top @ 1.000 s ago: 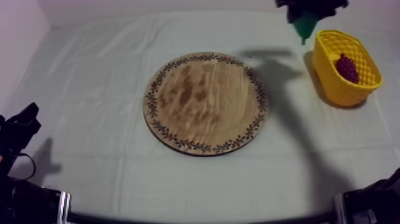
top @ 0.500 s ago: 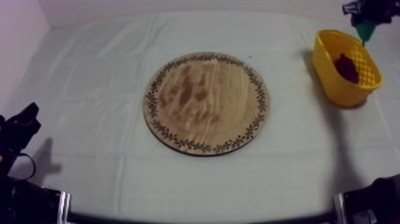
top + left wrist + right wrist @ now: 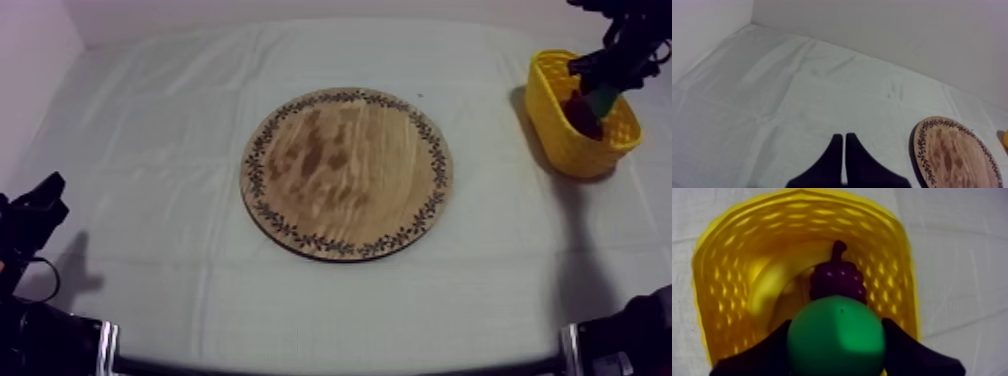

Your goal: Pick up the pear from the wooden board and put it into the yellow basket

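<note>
- Two grippers can be counted, one on each arm. The left gripper [image 3: 38, 208] sits low at the left edge of the table, well apart from everything else.
- In the left wrist view its two black fingers [image 3: 834, 155] lie pressed together as a narrow wedge, clenched on nothing, over bare grey-white cloth [image 3: 150, 120].
- One round wooden board [image 3: 346, 172] lies flat in the middle of the table. Its patterned rim runs unbroken all the way round, and no fruit lies on its face.
- One yellow basket [image 3: 556, 135] stands at the right side of the table, apart from the board with a strip of cloth between them.
- One bunch of grapes [image 3: 838, 278], dark purple, lies inside the basket with its stem toward the far wall.
- One pear [image 3: 836, 333], green, is off the board. It hangs over the basket's open mouth, just above the grapes, and I cannot tell whether it touches them.
- The right gripper [image 3: 605, 88] comes in from the upper right and hangs over the basket. Its two fingers [image 3: 767, 350] are opening on either side of the pear, letting it go.
- With a banana in the basket, that makes three pieces of toy fruit in all, all at the basket.
</note>
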Available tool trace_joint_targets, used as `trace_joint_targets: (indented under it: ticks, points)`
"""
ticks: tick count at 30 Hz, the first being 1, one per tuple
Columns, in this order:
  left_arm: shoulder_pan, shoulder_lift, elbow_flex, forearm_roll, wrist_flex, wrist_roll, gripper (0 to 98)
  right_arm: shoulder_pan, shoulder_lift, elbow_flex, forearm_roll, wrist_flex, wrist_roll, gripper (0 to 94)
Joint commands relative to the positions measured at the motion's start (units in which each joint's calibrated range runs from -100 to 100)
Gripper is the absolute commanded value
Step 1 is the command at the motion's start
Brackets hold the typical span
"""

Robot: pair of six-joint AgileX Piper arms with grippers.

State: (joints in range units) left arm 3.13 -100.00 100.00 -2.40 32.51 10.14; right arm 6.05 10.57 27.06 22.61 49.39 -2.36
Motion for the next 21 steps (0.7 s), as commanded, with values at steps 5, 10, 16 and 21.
trace_joint_targets:
  ticks: [5, 10, 16, 21]
  points:
    - [0.02, 0.00, 0.00, -0.02, -0.01, -0.01, 0.1, 0.08, 0.62, 0.58, -0.26, -4.90, -0.27, 68.0]
    - [0.02, 0.00, 0.00, -0.02, -0.01, -0.01, 0.1, 0.22, -1.47, 1.23, -0.05, -8.24, -0.79, 69.4]
    - [0.02, 0.00, 0.00, -0.02, -0.01, -0.01, 0.1, 0.40, -9.43, 6.76, 0.04, -13.98, -1.27, 66.8]
    - [0.02, 0.00, 0.00, -0.02, -0.01, -0.01, 0.1, 0.57, -19.69, 13.82, -1.49, -17.65, -1.01, 64.3]
